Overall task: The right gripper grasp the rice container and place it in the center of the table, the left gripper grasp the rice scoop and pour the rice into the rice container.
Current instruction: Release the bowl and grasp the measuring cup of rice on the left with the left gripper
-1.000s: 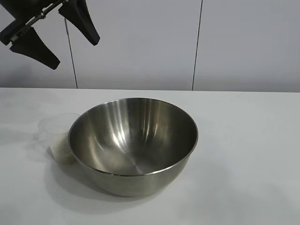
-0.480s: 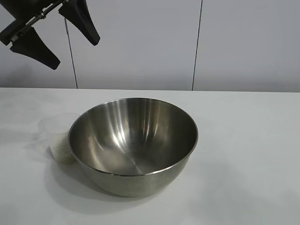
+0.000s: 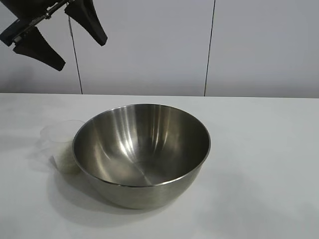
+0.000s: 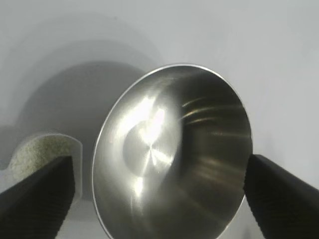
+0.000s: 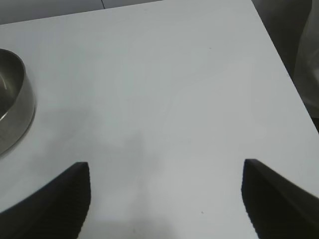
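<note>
Left hand (image 3: 75,37) hangs wide open and empty at upper left, right hand (image 5: 164,199) also open and empty; plastic measuring cup (image 3: 62,145) of rice (image 4: 37,152) stands just beside the steel bowl (image 3: 142,152) mid-frame, so grasping risks a knock and spill.

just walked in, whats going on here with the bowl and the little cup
Nothing is being held right now. The steel rice container sits near the middle of the white table, empty inside. The clear rice scoop, with rice in it, stands right beside the bowl. The left gripper hovers open, high above the scoop. The right gripper is open over bare table, off to the side of the bowl. The pour is not yet done.
</note>
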